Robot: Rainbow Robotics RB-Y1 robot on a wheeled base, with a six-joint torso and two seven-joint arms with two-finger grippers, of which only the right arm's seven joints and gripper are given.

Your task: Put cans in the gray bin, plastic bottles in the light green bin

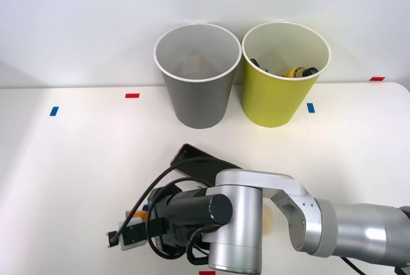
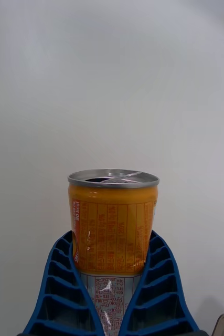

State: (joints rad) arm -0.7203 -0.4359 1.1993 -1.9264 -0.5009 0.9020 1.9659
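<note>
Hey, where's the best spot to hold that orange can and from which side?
Around the body, on two opposite sides. The can has a round, straight wall, and the right gripper already has a blue finger against each side, below the silver end. That grip looks sound.

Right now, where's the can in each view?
Front view: can mostly covered by the arm's wrist, just an orange sliver low, left of centre.
Right wrist view: can upright, low centre, between the blue fingers.
Shared landmark: the tool gripping it.
</note>
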